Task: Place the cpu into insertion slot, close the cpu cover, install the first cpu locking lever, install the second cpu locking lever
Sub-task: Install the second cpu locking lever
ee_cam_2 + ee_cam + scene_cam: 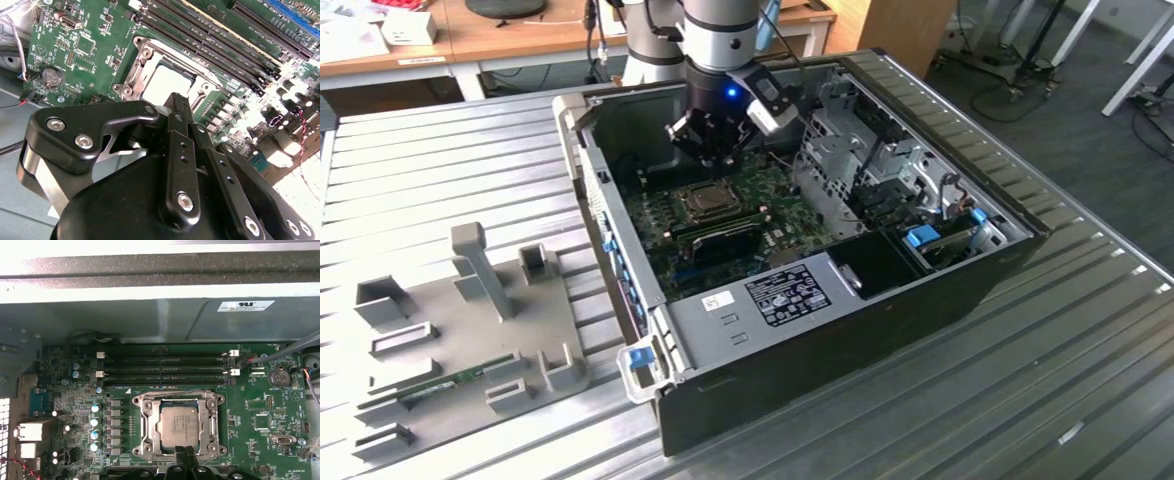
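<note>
On the bench, at the exterior view's left, lies a grey fixture tray. Right of it stands the open computer case. The gripper hovers above the motherboard, fingers together, empty. The cpu sits in its socket, with the cover closed around it.

The small square cpu has a dull grey, matt metal top, ringed by the silvery cpu cover of bare, faintly glinting metal. The black gripper looks like satin plastic, perhaps coated metal, with bright steel screws. The green motherboard is smooth and slightly glossy; the ribbed grey table is brushed metal
</note>
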Tool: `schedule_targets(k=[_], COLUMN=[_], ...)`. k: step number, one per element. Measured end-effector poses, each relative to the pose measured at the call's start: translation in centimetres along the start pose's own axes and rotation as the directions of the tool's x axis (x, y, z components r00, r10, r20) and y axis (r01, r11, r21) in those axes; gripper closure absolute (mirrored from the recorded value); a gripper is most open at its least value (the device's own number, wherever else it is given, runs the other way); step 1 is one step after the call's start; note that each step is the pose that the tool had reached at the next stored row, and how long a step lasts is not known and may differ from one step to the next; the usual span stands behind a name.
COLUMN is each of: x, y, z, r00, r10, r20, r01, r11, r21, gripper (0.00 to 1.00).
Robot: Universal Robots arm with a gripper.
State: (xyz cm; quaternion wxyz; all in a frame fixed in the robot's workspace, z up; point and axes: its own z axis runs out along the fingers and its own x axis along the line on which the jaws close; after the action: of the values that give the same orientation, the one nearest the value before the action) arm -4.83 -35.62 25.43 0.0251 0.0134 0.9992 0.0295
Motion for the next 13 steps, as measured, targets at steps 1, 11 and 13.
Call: schedule_targets(k=[1, 11, 13], x=[0.00, -0.01, -0.01], y=[0.00, 0.00, -0.08], z=[-0.06, -0.14, -0.14], r00=[1.0000, 1.0000, 1.0000], r10=[0.000, 0.000, 0.000], r20=[0.0000, -0.0001, -0.0002], r01=[0.000, 0.000, 0.000], r11=[1.0000, 1.0000, 1.0000], r21=[0.0001, 0.0001, 0.0002], gripper=[0.89, 0.89, 0.89])
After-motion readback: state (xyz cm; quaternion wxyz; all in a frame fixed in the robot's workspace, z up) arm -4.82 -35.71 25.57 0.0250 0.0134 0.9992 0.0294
